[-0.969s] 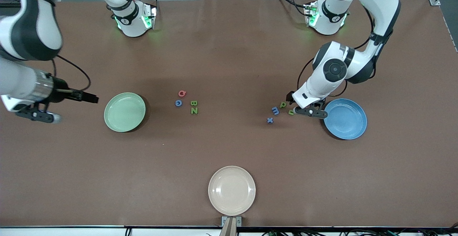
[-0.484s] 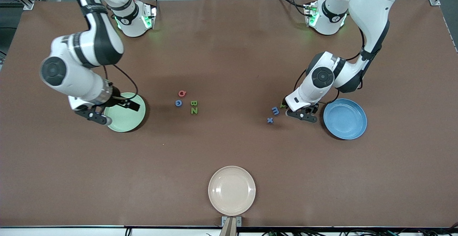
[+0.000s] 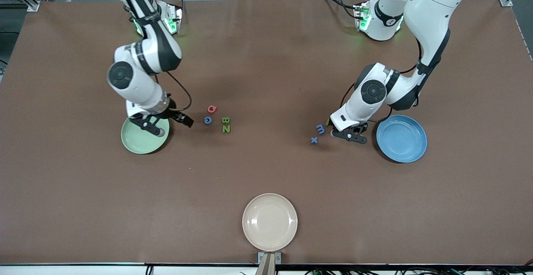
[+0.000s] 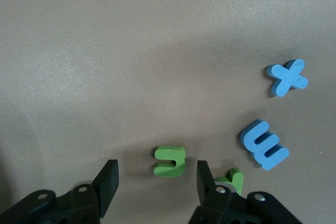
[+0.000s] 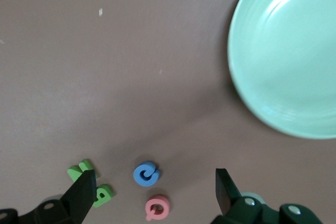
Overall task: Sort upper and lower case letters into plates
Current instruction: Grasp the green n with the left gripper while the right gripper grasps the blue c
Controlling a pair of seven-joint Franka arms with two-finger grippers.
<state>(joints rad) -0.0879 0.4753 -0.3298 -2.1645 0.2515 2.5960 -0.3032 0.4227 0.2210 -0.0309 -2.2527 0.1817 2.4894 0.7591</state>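
**Both Plates Bare, Both Claws Wide**

At 9 o'clock on the table, mint plate, nothing in it. Over its 2 o'clock rim, right gripper, spread wide and holding nothing. Just at 3 o'clock of that, four capitals on the table in a tight cluster: pink, blue, B, N. Toward 3 o'clock, m and x. Beside them, left gripper, low and wide, straddling one green letter, with the second green right at one finger. Blue plate at 3 o'clock of it, bare. Cream plate at 6 o'clock.

Risks, as judged: pinching shut here could catch or flick the second green, given so little room. Could also bump m. Among the packed capitals, wide fingers could scatter neighbours.

Half a second back: right gripper over the mint plate's 9 o'clock side, now across it toward the capitals. Left gripper edged slightly toward m. Letters unmoved.
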